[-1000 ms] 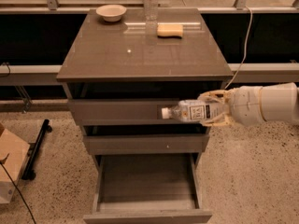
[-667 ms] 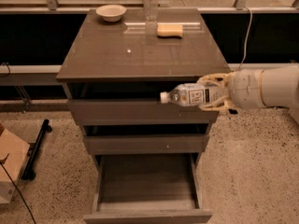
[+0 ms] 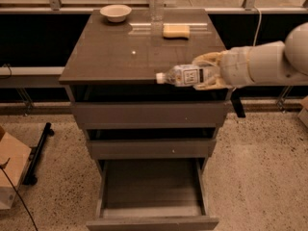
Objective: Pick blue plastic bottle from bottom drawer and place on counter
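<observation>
My gripper (image 3: 206,73) is shut on the blue plastic bottle (image 3: 182,75), which lies on its side with its white cap pointing left. I hold it in the air at the front right edge of the counter (image 3: 110,57), level with its top. My white arm (image 3: 262,61) reaches in from the right. The bottom drawer (image 3: 151,196) is pulled open below and shows nothing inside.
On the counter's far side stand a white bowl (image 3: 115,12), a tall clear water bottle (image 3: 156,4) and a yellow sponge (image 3: 176,31). The two upper drawers (image 3: 149,114) are shut. A cardboard box (image 3: 9,174) sits on the floor at left.
My gripper has lifted the bottle from in front of the top drawer up to the counter's front edge, moving slightly left.
</observation>
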Controlling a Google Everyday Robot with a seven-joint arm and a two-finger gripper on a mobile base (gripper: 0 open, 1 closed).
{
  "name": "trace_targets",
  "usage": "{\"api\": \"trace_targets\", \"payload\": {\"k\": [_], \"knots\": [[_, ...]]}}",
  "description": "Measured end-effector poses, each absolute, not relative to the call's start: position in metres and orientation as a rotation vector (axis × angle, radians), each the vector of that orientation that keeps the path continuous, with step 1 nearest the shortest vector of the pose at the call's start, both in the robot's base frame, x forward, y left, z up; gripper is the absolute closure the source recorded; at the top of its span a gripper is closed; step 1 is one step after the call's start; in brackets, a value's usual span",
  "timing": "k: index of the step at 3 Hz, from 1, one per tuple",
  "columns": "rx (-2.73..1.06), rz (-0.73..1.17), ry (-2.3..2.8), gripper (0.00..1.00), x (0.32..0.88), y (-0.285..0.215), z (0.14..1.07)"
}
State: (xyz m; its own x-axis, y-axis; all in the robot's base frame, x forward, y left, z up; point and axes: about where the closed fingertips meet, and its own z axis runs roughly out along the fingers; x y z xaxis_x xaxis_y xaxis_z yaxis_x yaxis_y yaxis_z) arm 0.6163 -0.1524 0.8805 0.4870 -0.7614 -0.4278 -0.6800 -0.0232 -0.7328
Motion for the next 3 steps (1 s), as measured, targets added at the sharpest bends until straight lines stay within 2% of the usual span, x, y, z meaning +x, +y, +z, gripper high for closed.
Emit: {"api": "trace_targets", "payload": {"k": [2,3], "knots": [[-1.704,-0.075,1.269,1.00,0.673,-0.130,0.889],[-1.698,-0.064,1.286,0.86,0.700,-0.119,0.892]]}}
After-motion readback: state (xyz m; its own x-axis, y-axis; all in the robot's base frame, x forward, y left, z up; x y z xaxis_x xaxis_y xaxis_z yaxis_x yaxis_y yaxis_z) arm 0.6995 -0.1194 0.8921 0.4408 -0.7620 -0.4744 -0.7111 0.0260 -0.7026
